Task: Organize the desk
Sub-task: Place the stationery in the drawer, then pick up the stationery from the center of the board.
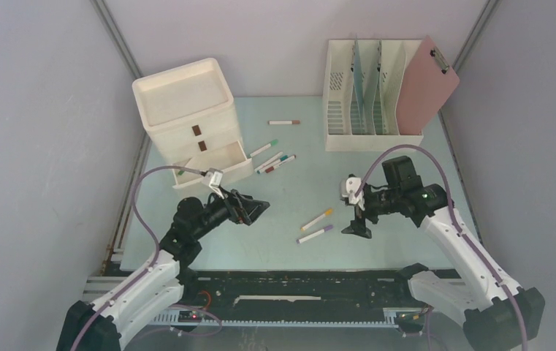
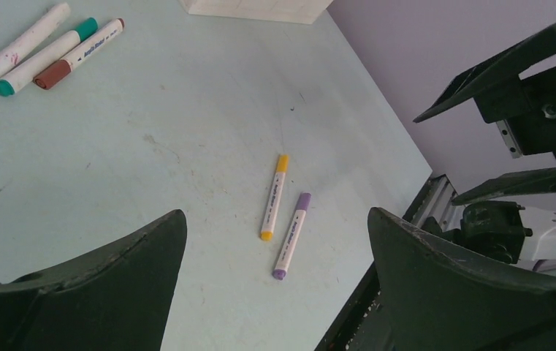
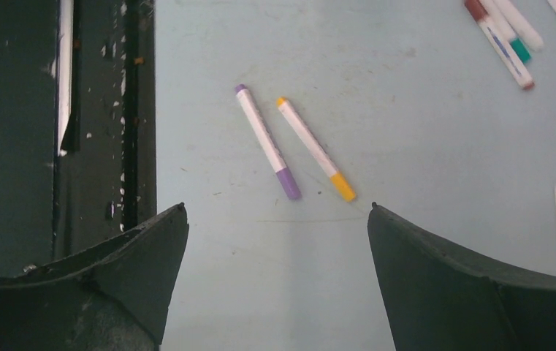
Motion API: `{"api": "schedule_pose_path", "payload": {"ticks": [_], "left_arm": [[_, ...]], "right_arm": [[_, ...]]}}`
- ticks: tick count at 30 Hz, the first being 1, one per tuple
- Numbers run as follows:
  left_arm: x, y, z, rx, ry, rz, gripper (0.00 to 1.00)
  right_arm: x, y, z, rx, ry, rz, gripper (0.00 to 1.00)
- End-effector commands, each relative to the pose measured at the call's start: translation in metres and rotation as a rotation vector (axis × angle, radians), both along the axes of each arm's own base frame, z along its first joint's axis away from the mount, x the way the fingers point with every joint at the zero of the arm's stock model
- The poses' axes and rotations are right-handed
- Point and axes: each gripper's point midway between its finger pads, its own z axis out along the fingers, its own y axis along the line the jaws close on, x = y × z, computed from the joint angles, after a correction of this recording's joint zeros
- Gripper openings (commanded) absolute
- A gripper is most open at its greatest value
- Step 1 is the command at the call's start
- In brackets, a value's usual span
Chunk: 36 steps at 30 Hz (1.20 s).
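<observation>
At the left rear of the worktop [image 1: 304, 186], the cream drawer unit [image 1: 187, 110] has its bottom drawer [image 1: 220, 168] pulled out, presumably as the place meant for loose pens. Something small and green shows inside, too small to identify. In front of the unit the left claw [image 1: 259, 207] hovers above the surface, jaws spread wide and gripping nothing, pointed toward the middle.

Just right of the drawer lies a loose bunch of markers [image 1: 275, 162], with a green-capped marker [image 1: 264, 149] beside them and a brown-capped marker [image 1: 284, 122] alone further back. Nearer the front, the yellow marker [image 1: 317, 219] and the purple marker [image 1: 315, 234] lie side by side, close but apart, between the two claws. Both wrist views frame this pair, so it seems the likely next pick. The right claw [image 1: 356, 216] hangs just right of them, likewise released and empty.

At the right rear the slotted file rack [image 1: 337, 110] stands upright. It holds grey-green sheets [image 1: 359, 80] in its middle slots, while a pink clipboard [image 1: 427, 86] leans outward at its right end. The worktop spans the whole scene beneath all this, with pens scattered across it, so the tidying looks barely begun.
</observation>
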Motion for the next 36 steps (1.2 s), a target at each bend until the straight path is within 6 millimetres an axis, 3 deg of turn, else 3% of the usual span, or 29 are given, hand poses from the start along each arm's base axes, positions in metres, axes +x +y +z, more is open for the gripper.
{"api": "schedule_pose_path", "payload": {"ticks": [1,7,13,20,30,36], "left_arm": [[-0.007,0.001,0.014,-0.058,-0.062,-0.004,1.0],[-0.012,0.013,0.007,-0.069,-0.076,0.047,1.0],[-0.018,0.023,0.005,-0.068,-0.087,0.087,1.0],[-0.024,0.034,0.003,-0.066,-0.096,0.127,1.0],[-0.025,0.032,0.003,-0.077,-0.08,0.119,1.0],[-0.025,0.031,0.0,-0.086,-0.066,0.113,1.0]], "right_arm": [[-0.011,0.01,-0.015,-0.093,-0.181,0.22,1.0],[0.006,0.034,-0.036,-0.244,-0.343,0.367,0.99],[0.017,0.055,-0.074,-0.371,-0.255,0.451,0.98],[0.044,0.086,-0.083,-0.336,-0.193,0.361,0.8],[0.047,0.085,-0.12,-0.426,-0.124,0.344,0.51],[0.05,0.081,-0.135,-0.48,-0.107,0.331,0.43]]}}
